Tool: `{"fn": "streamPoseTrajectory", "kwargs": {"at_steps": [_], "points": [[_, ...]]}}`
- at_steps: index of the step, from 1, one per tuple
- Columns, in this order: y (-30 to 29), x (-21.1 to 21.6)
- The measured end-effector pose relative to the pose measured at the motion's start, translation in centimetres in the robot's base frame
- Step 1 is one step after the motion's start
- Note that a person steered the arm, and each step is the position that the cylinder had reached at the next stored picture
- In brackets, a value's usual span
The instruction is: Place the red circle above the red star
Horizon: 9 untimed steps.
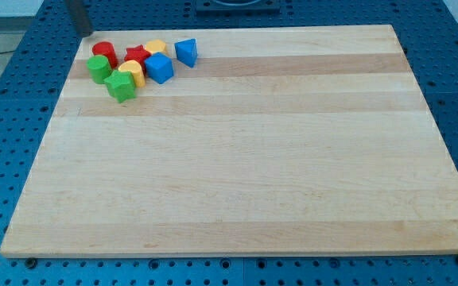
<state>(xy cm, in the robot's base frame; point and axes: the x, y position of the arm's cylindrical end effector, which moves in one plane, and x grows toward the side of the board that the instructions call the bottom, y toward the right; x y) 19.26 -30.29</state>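
The red circle (pixel 104 52) stands near the board's top left corner. The red star (pixel 137 56) lies just to its right, partly hidden among other blocks. My tip (pixel 87 33) is at the board's top left edge, a little above and left of the red circle, apart from it.
Clustered round the two red blocks are a green cylinder (pixel 98 69), a green star (pixel 121 86), two yellow blocks (pixel 133 73) (pixel 156 48), a blue cube (pixel 159 68) and a blue triangular block (pixel 186 52). The wooden board (pixel 245 159) lies on a blue perforated table.
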Motion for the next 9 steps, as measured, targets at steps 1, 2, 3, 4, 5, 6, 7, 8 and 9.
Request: {"fn": "streamPoseTrajectory", "kwargs": {"at_steps": [1, 2, 3, 4, 5, 6, 7, 8, 9], "points": [[-0.1, 0.4], [-0.2, 6.2], [-0.2, 8.9], [2.1, 9.2], [3.7, 8.9], [5.8, 7.6], [7.0, 6.9], [3.6, 6.9], [-0.2, 7.1]]}}
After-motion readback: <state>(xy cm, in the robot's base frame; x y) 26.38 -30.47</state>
